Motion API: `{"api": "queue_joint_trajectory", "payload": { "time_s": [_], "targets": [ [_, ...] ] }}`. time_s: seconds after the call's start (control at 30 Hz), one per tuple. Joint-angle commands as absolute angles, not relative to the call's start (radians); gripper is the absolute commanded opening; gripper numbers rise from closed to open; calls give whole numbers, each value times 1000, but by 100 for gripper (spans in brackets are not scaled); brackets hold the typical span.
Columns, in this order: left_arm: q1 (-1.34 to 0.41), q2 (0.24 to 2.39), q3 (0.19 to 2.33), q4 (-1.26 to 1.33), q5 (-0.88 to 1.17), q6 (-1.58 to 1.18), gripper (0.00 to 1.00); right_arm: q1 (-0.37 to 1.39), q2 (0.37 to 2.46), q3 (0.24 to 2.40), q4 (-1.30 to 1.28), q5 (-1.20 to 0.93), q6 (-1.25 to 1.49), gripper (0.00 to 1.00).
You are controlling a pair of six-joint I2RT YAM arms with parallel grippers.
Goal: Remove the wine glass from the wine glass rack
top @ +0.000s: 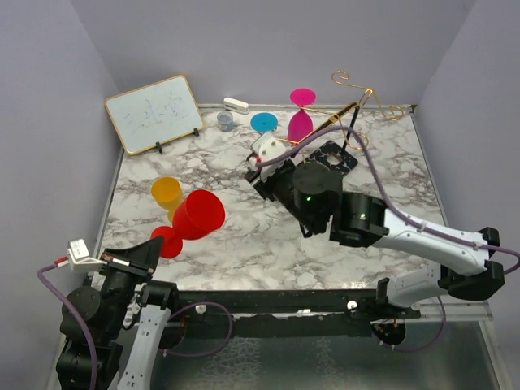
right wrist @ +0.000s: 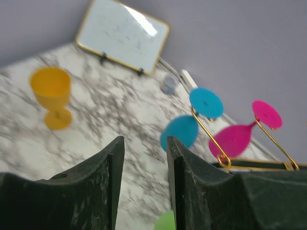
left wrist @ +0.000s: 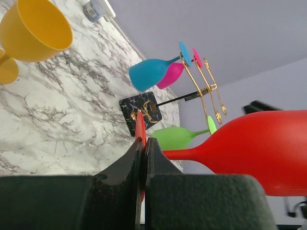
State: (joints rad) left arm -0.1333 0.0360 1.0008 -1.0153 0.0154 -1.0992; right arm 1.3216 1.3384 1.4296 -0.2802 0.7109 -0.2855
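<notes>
Table: a white and gray marble top [top: 244,252] with pale purple walls around it.
Wine glass rack: the wine glass rack [top: 359,104] is made of thin gold wires on a black base. It stands at the upper right of the top view.
On the rack: a pink wine glass [top: 301,123], a blue wine glass [right wrist: 180,132] and a green wine glass [left wrist: 175,137] hang from the gold arms with their flat feet hooked over the wire.
Red wine glass: the red wine glass [top: 197,214] is off the rack, at the lower left of the top view. It is held roughly upright with the cup opening facing up.
Left gripper: the left gripper [left wrist: 143,147] has its fingers pressed together on the thin round foot of the red wine glass.
Right gripper: the right gripper [right wrist: 144,142] is near the rack, in the middle of the top view. Its fingers are spread apart with nothing between them, and the blue wine glass shows just past them.
Yellow wine glass: the yellow wine glass [top: 166,193] stands up on the table, just beside the red one.
Whiteboard: a whiteboard [top: 154,114] with a gold frame leans at the upper left.
</notes>
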Motion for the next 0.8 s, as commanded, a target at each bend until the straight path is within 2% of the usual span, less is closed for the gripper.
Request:
{"api": "queue_joint_trajectory", "payload": {
  "time_s": [0.0, 0.07, 0.17, 0.3, 0.43, 0.77],
  "targets": [
    [-133, 47, 1023, -1039, -5, -1079, 0, 1314, 1367, 1750, -487, 388, -21, 40],
    [-133, 46, 1027, -1041, -5, -1075, 0, 1311, 1394, 1858, -523, 275, 33, 41],
    [-133, 48, 1030, -1039, -3, -1073, 0, 1310, 1470, 2020, -616, 105, 90, 48],
    [-134, 49, 1030, -1035, 3, -1070, 0, 1308, 1583, 2187, -771, -5, 120, 53],
    [-133, 51, 1031, -1029, 12, -1066, 0, 1306, 1624, 2216, -829, -17, 128, 57],
    [-134, 46, 1040, -1037, 18, -1061, 0, 1246, 1657, 2186, -858, -86, 131, 57]
  ]
}}
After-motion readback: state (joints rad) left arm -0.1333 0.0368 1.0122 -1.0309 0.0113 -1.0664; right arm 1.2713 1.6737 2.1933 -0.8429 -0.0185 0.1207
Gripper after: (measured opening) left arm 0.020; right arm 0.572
